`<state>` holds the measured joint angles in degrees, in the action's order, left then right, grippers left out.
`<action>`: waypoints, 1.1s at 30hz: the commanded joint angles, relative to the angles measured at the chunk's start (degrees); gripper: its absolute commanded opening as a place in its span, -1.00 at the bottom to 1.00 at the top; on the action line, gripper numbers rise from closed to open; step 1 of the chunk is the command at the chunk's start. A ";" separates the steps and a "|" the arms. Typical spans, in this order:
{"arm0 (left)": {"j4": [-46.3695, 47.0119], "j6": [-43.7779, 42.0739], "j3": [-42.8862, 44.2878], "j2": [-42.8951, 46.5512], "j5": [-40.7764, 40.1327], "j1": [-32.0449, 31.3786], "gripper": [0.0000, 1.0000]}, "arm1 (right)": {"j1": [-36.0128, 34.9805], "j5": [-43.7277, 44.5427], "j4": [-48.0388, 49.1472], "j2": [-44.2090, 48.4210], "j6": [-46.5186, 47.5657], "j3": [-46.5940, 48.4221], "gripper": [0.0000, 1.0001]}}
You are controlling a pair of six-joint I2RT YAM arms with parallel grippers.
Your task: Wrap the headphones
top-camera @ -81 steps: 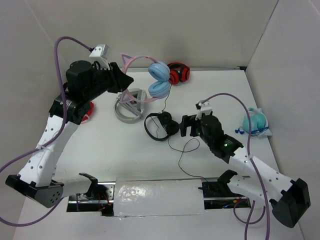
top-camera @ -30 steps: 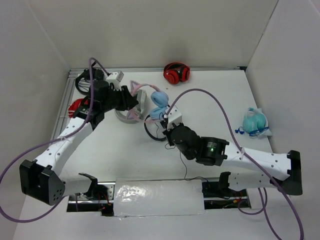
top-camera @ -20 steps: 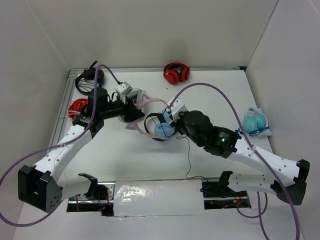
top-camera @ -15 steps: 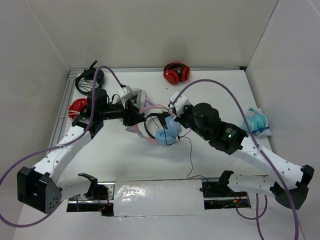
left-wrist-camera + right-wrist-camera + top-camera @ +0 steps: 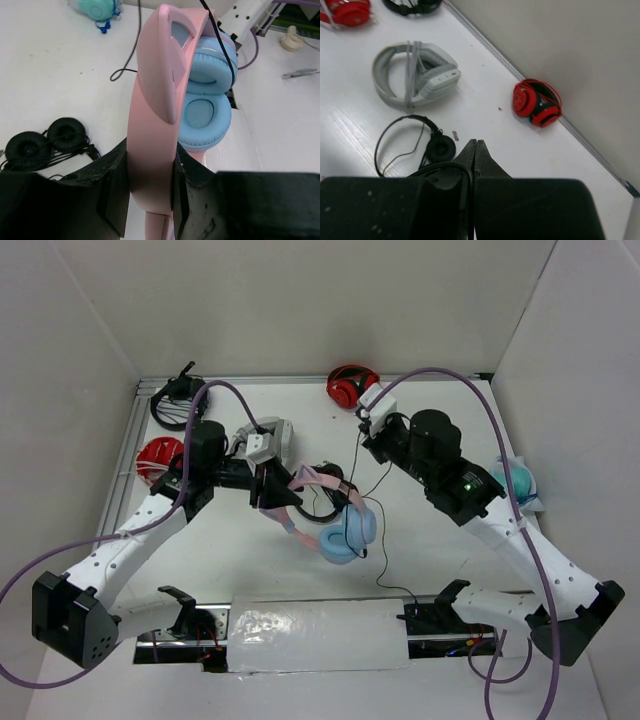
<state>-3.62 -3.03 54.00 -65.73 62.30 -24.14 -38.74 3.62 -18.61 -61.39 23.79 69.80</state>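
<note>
Pink plastic, light blue padding: the headphones [image 5: 340,530], held clear of the table [image 5: 230,550] toward its near middle, ear cups [image 5: 348,532] hanging lowest.

- Headband [image 5: 155,100] — my left pincer [image 5: 280,495] is clamped across it, a finger pressed to each side; the wrist view shows both cushions face-on just beyond.
- Cable [image 5: 380,560] — thin, dark; one run climbs from the cups to my right pincer [image 5: 365,438], the tail drops to the table near the front edge.
- Right pincer — fingers closed tip to tip, and I judge the cable pinched between them, since a dark loop curls at their base in the wrist view.

Change noted: half a second ago my right pincer sat low beside the cups; it is now lifted back toward the far wall, and the headphones have come nearer the front. I read this as slack drawn out for a turn — no loop lies around the headband yet.

Surrounding: small black pair [image 5: 322,498] underneath, red pair [image 5: 350,385] at the far edge, grey pair [image 5: 415,75].
</note>
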 commanded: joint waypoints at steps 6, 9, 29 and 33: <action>4.83 -1.11 1.55 3.24 17.40 -3.54 -1.00 | 9.38 -25.57 14.57 -1.10 -3.14 -4.84 -0.80; 8.61 5.63 3.39 3.33 18.64 -3.46 -1.00 | 9.91 -32.08 16.06 -2.86 -3.05 -6.77 -0.72; 13.98 33.87 17.89 1.31 -0.15 -2.32 -1.00 | 8.77 -48.88 28.44 -16.92 -13.67 -13.54 -0.11; 18.29 41.68 17.46 1.93 -3.67 0.05 -1.00 | 8.59 -46.33 37.48 -16.84 -20.43 -19.16 -0.02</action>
<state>8.29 30.00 69.43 -64.73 64.03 -25.54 -29.67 -43.86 8.16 -78.15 9.93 52.99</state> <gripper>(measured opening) 0.433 0.482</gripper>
